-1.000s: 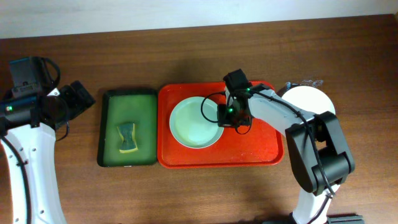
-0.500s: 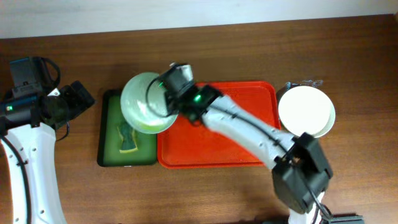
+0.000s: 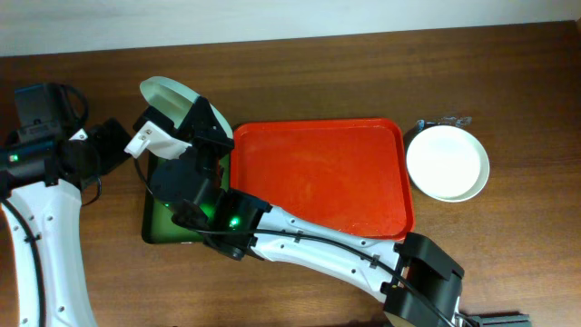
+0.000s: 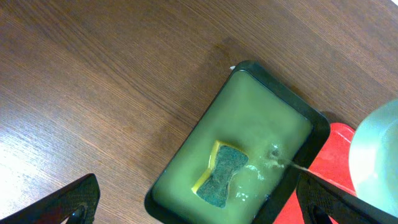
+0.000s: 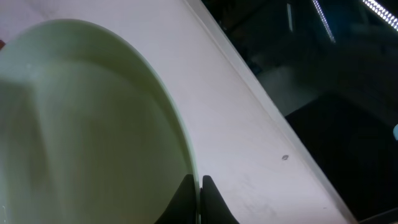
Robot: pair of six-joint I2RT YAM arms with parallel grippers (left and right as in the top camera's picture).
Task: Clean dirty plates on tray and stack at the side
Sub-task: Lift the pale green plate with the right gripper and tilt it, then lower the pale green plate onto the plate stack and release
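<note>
My right gripper [image 3: 188, 107] is shut on the rim of a pale mint-white plate [image 3: 167, 94]. It holds the plate tilted on edge above the far end of the dark green tray [image 3: 156, 218]. In the right wrist view the fingers [image 5: 199, 194] pinch the plate's rim [image 5: 81, 124]. The red-orange tray [image 3: 318, 177] holds no plates. White plates [image 3: 448, 162] are stacked on the table to its right. My left gripper [image 3: 116, 145] is open and empty, left of the green tray. In the left wrist view its open jaws [image 4: 205, 202] frame the green tray, and to the right is the plate's edge [image 4: 379, 155], from which water trickles.
The green tray [image 4: 261, 118] holds greenish water and a yellow-green sponge [image 4: 222, 175]. My right arm [image 3: 300, 238] lies across the green tray and the red tray's front edge. A small clear object [image 3: 443, 121] lies behind the plate stack.
My right gripper has lifted the plate off the red tray, carried it left over the green tray and tipped it on edge. The left arm has not moved.
</note>
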